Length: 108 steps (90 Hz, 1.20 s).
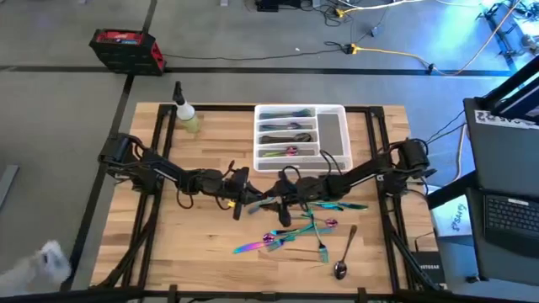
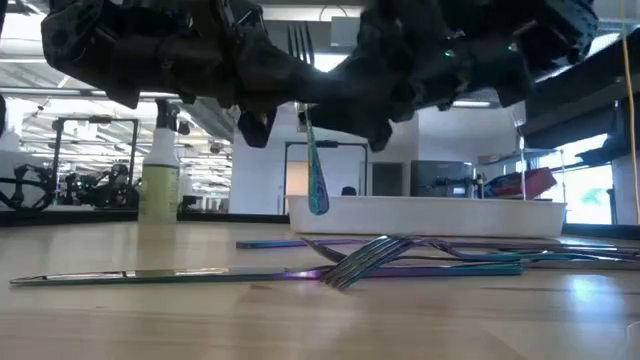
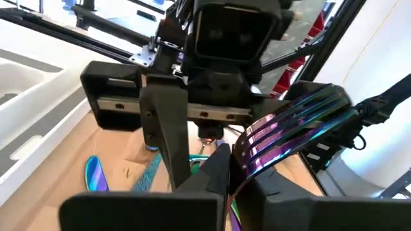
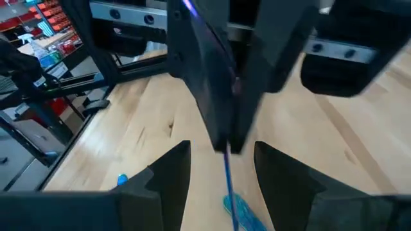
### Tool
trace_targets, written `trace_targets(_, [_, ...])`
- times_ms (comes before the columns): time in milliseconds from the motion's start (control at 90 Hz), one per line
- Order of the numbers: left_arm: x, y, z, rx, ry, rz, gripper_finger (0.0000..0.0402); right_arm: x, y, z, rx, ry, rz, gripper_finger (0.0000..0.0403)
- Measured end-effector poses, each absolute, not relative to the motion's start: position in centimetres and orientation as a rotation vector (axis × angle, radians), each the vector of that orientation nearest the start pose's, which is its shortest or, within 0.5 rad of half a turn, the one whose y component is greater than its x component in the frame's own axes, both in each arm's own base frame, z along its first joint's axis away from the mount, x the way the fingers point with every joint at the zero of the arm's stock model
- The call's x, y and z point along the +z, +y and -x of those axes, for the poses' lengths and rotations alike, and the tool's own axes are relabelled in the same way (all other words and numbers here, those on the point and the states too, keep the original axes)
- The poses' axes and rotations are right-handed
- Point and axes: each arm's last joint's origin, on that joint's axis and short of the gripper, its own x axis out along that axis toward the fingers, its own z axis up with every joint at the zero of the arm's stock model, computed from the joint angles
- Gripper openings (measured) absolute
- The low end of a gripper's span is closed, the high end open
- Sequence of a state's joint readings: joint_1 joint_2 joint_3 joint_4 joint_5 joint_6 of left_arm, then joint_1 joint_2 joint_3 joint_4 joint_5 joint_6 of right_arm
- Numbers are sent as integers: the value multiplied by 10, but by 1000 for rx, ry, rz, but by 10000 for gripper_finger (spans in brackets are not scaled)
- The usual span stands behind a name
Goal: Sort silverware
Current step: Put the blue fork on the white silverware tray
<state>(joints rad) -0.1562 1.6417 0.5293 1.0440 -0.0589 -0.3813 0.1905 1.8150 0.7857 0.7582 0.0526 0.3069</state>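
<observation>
Iridescent fork (image 2: 312, 150) hangs upright, clamped in left hand (image 3: 228, 173); right hand (image 4: 221, 163) released, per wrist views

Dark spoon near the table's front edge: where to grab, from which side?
Take it mid-handle, from straight above, hand fingers set across it. The dark spoon lies flat on the table, handle slim and straight, bowl toward the front edge. It looks clear of the silverware pile, so both handle sides seem free.

Iridescent fork (image 2: 312, 150) upright; others (image 1: 307, 229) scattered.
</observation>
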Motion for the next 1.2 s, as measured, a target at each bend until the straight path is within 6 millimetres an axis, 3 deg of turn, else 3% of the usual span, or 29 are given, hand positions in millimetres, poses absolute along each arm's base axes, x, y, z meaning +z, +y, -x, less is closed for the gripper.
trace_targets(500, [167,-45,-294,-83,87,370,0,152,67,-356,87,356,-245,39])
trace_targets(1200, [166,-45,-294,-81,100,372,0,146,66,-353,72,421,-228,51])
